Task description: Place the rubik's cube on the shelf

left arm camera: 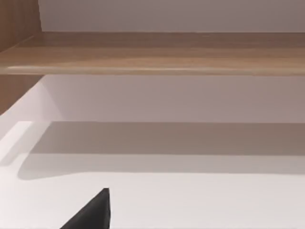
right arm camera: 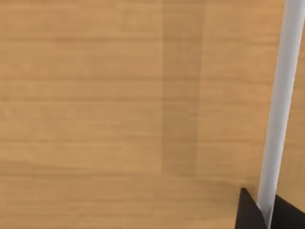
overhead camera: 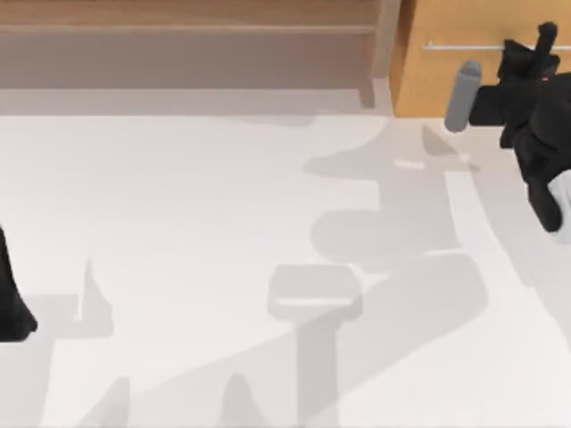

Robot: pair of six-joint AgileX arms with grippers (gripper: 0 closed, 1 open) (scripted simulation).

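The rubik's cube is out of view. The shelf (overhead camera: 187, 31) is a long, low, light-brown board along the table's far left, with an upright post (overhead camera: 385, 53) at its right end; its board (left arm camera: 157, 57) also crosses the left wrist view. My right gripper (overhead camera: 538, 40) is at the far right, against the front of the orange-wood drawer cabinet (overhead camera: 446, 22). In the right wrist view my right gripper (right arm camera: 266, 212) is shut on the silver bar handle (right arm camera: 281, 95). My left arm (overhead camera: 11, 303) is parked at the table's left edge.
The white tabletop (overhead camera: 178, 223) spreads in front of the shelf and carries only the arms' shadows. The drawer cabinet stands directly right of the shelf's post. The wall (left arm camera: 167, 14) behind the shelf is pale.
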